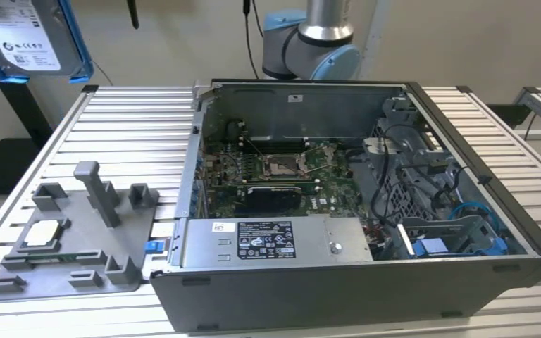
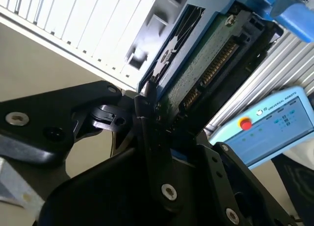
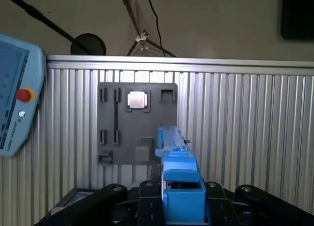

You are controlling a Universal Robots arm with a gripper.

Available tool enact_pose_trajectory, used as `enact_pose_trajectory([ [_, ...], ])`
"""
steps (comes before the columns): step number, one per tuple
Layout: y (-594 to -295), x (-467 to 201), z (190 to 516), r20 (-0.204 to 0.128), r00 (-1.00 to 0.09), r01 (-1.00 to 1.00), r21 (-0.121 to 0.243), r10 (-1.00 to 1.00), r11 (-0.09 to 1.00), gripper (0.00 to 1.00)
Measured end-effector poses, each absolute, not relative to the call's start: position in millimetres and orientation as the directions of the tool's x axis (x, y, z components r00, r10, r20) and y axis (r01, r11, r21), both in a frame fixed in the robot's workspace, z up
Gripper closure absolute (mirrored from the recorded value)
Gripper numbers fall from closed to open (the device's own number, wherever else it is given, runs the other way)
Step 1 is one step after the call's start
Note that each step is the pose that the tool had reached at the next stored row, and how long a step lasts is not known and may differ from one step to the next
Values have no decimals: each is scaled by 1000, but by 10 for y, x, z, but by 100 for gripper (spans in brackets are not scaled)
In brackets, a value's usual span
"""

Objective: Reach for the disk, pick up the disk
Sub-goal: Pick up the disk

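Since your pincer [image 3: 181,199] is pinching the disk [image 3: 174,150] edge-on by its blue frame, you've got a lifted drive, not one lying on the bench [image 1: 129,127]. Second wrist view: green board side faces out, black fingers [image 2: 147,138] pressed against the frame. My read is that gripping the plastic keeps load off the board and connector. Exterior view puts the disk high at the exterior view's left, well above the grey fixture tray [image 1: 82,239] and its small silver chip [image 1: 43,236]. Open computer case [image 1: 346,211] sits just beside the tray on the slatted aluminium bench. Teach pendant [image 3: 12,98] lies off the bench edge, plain beige wall behind
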State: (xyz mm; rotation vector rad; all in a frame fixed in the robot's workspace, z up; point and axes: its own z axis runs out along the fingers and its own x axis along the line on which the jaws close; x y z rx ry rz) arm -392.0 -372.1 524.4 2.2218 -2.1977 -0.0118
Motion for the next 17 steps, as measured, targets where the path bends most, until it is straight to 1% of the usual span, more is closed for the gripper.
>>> enact_pose_trajectory([
  [17, -3721, -3247, 5244, 6, 11, -1000, 17, -1000, -11, 100],
])
